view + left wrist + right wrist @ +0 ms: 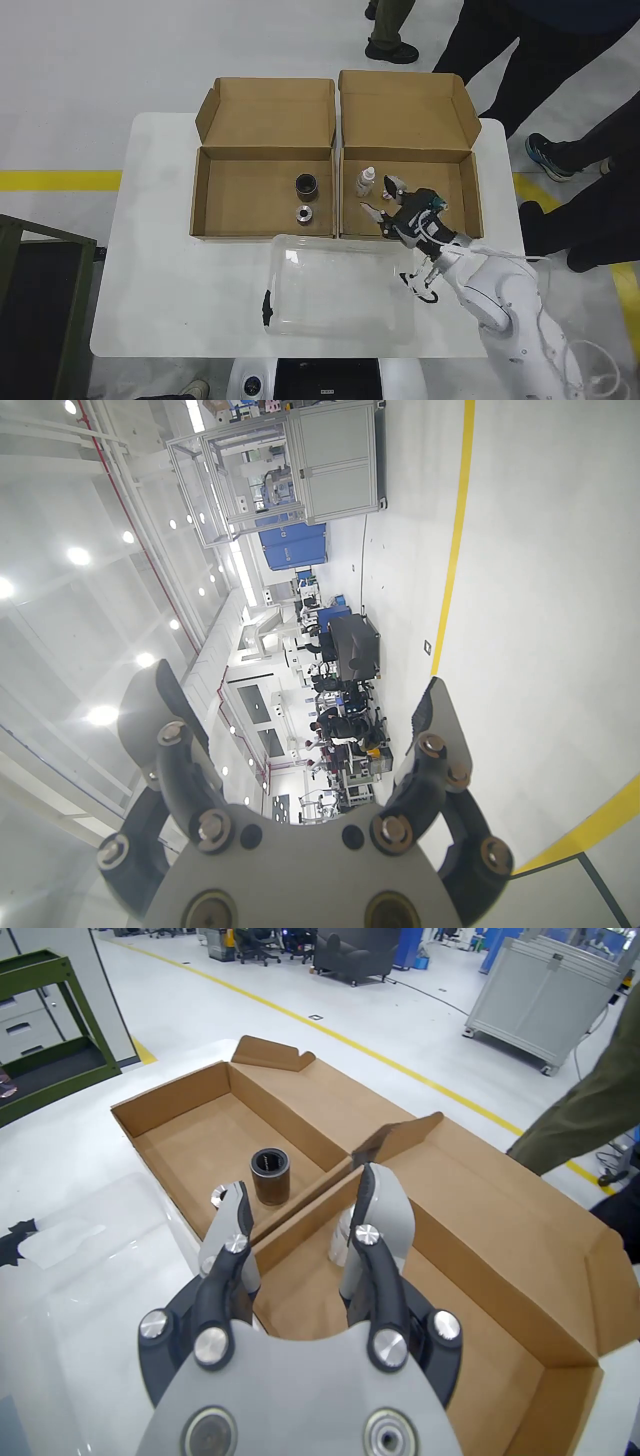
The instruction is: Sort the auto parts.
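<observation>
Worktable seen from the robot's side outward; places are given relative to the right box [471,190].

Nearest the robot, just before the right box and touching its front wall, lies a clear tray [340,290]. A small black part [266,306] sits at the tray's edge farthest from the right box.

The right gripper [384,197] [305,1190] hangs over the front of the right box, fingers about half open and holding nothing. Inside the right box, toward its inner wall, a white bottle-shaped part [365,181] stands upright; in the right wrist view one finger partly covers it.

The left box [200,190] adjoins the right box, wall against wall. That shared double wall stands between the gripper and the left box's contents: a dark hollow cylinder [306,186] [270,1176], upright, and nearer the robot a small silver part [303,212], just apart from it. Both lids lie folded back on the far side.

The left gripper [300,680] is spread wide and empty, pointed into the hall.

Surface: a white table [160,250]. Room: pale floor with a yellow line [60,180], and a green shelf frame [75,1003] well beyond the left box.
</observation>
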Controlling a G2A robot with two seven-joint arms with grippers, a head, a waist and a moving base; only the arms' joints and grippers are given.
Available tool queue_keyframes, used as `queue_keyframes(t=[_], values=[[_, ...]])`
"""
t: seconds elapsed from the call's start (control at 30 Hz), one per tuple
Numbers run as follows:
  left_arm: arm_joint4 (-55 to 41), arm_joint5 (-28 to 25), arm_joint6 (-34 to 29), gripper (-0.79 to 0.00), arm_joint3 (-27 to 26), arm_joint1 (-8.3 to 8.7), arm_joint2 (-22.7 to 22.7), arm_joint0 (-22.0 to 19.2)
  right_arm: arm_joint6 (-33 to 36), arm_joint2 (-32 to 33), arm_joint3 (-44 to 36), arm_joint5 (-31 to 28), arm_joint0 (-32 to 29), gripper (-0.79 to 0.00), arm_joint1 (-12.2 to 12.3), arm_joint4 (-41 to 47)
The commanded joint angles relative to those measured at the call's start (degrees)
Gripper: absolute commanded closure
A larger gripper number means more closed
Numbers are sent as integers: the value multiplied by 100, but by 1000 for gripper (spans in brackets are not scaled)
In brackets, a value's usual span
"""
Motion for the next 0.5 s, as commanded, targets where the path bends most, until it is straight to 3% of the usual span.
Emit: queue_keyframes(t=[0.0, 0.1, 0.27, 0.47], values=[[0, 0, 0, -785, 0, 0, 0, 0, -146, 262, -83, 43, -281, -397, 29, -72], [0, 0, 0, -785, 0, 0, 0, 0, -410, 633, -209, 109, -686, -449, 66, -147], [0, 0, 0, -785, 0, 0, 0, 0, -848, 1226, -412, 207, -1337, -671, 112, -263], [0, 0, 0, -785, 0, 0, 0, 0, -1237, 1813, -563, 364, -2041, -742, 133, -287]])
